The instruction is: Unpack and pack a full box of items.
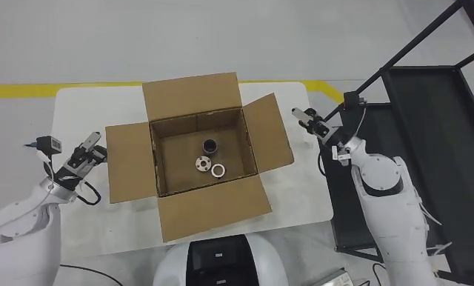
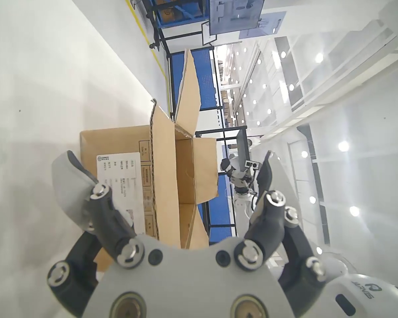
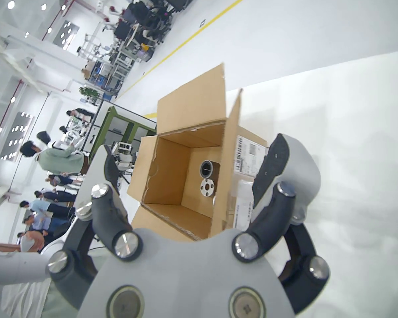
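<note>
An open cardboard box [image 1: 252, 127] stands mid-table with all flaps folded out. On its floor lie a dark cylinder [image 1: 210, 147], a metal flange [image 1: 202, 164] and a white ring [image 1: 218, 170]. The right wrist view looks into the box [image 3: 172, 173] and shows the cylinder [image 3: 206, 168] and flange [image 3: 207, 187]. My left gripper [image 1: 90, 149] is open beside the box's left flap, holding nothing; its fingers [image 2: 73, 180] frame the box's labelled side [image 2: 119, 173]. My right gripper [image 1: 307, 119] is open off the right flap, empty.
The white table [image 1: 96, 108] has bare room on both sides of the box. A black metal rack [image 1: 422, 123] stands close to the table's right edge, behind the right arm. A yellow floor line [image 1: 44, 89] runs beyond the table.
</note>
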`<state>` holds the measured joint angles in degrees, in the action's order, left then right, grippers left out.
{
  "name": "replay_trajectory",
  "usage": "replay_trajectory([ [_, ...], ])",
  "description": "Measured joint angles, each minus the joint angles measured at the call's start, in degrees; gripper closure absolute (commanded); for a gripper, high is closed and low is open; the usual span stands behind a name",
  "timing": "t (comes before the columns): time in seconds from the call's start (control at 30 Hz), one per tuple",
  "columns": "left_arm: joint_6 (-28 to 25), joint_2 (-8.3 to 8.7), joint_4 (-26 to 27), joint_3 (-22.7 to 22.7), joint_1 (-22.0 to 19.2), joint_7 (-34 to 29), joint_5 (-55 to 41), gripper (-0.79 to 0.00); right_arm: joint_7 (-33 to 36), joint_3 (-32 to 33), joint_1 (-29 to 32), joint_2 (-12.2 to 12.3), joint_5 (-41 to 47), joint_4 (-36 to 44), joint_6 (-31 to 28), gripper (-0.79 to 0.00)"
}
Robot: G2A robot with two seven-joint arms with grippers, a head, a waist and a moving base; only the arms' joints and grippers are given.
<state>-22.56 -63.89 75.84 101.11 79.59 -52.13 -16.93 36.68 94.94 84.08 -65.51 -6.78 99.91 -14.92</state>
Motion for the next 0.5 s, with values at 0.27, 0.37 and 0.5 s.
replay_trajectory([
  [0.27, 6.0, 0.38, 2.0, -0.3, -0.2, -12.0, -13.4, -0.785, 0.2, -2.7, 1.5, -0.3, 5.5, -1.3, 0.4, -0.785],
  [0.37, 7.6, 0.54, 3.9, 0.2, 0.4, -15.0, -17.3, -0.785, 2.2, -4.6, 1.1, -0.4, 9.3, -0.1, -1.1, -0.785],
  [0.5, 9.8, 0.6, 7.3, 0.1, 1.3, -16.8, -21.3, -0.785, 5.7, -8.2, 0.0, -0.6, 13.2, 0.5, -2.4, -0.785],
])
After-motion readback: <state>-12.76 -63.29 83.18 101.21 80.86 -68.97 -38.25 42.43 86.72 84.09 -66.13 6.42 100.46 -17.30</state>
